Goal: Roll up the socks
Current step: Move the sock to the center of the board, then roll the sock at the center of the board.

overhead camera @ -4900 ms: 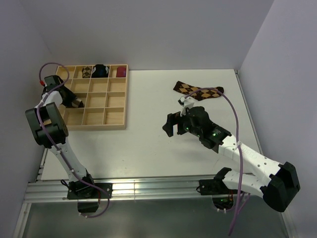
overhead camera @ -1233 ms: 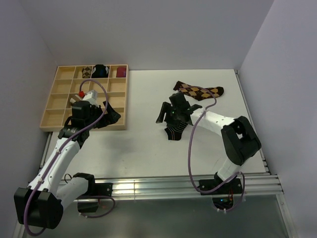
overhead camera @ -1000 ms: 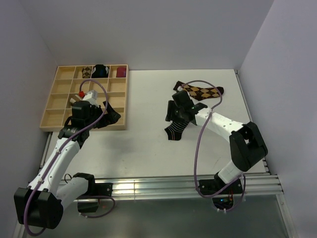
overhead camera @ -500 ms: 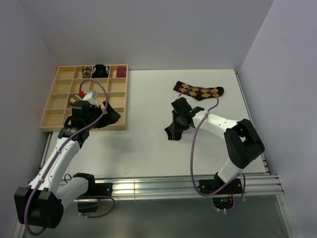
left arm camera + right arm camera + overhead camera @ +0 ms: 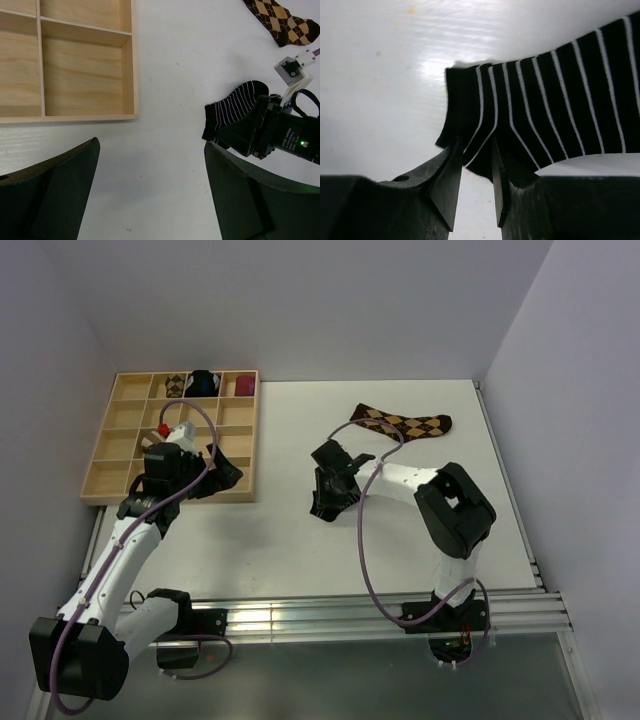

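A short black sock with thin white stripes [image 5: 545, 100] lies on the white table [image 5: 280, 530], and it also shows in the left wrist view as the black sock [image 5: 232, 106]. My right gripper [image 5: 475, 146] is partly open at that sock's near edge. In the top view the right gripper [image 5: 322, 502] covers most of the sock. A brown-and-tan argyle sock [image 5: 400, 423] lies flat farther back; the left wrist view catches the argyle sock [image 5: 282, 22] at its top right. My left gripper [image 5: 225, 475] hangs open and empty beside the tray's near right corner.
A wooden compartment tray [image 5: 254, 440] sits at the back left. Its back row holds an argyle bundle [image 5: 175, 386], a black-and-blue bundle [image 5: 205, 382] and a maroon bundle [image 5: 244, 386]. Grey walls close the table on three sides.
My right gripper has come down and partly closed at the black striped sock's edge, drawing the sock leftward with it. The left arm has risen and moved to the tray's right side.
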Robot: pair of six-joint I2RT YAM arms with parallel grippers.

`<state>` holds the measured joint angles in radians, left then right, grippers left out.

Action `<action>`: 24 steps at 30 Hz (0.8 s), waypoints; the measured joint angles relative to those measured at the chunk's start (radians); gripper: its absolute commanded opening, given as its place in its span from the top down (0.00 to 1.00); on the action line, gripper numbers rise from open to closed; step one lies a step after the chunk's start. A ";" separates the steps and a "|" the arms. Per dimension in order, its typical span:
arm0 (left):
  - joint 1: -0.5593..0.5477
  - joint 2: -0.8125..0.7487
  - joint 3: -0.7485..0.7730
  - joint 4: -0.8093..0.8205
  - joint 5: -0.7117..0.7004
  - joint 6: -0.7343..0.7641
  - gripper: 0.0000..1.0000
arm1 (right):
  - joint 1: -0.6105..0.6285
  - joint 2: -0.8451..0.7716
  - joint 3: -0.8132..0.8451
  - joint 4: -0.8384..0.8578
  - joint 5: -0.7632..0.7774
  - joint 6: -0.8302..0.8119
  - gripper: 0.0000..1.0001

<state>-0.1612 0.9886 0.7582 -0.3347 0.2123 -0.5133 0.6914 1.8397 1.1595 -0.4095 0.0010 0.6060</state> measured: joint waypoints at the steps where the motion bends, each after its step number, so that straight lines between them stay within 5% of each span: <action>1: 0.001 0.000 0.000 0.000 0.000 0.000 0.09 | 0.012 0.000 0.002 0.009 -0.006 0.000 0.58; 8: 0.014 0.000 0.000 0.000 0.006 -0.003 0.09 | 0.085 -0.066 -0.008 0.039 0.077 -0.077 0.47; 24: 0.079 0.011 0.000 0.001 0.047 -0.006 0.09 | 0.237 0.005 0.042 0.010 0.351 -0.182 0.52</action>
<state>-0.0822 1.0000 0.7582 -0.3340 0.2588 -0.5198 0.9279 1.8450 1.2015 -0.3996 0.3515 0.4244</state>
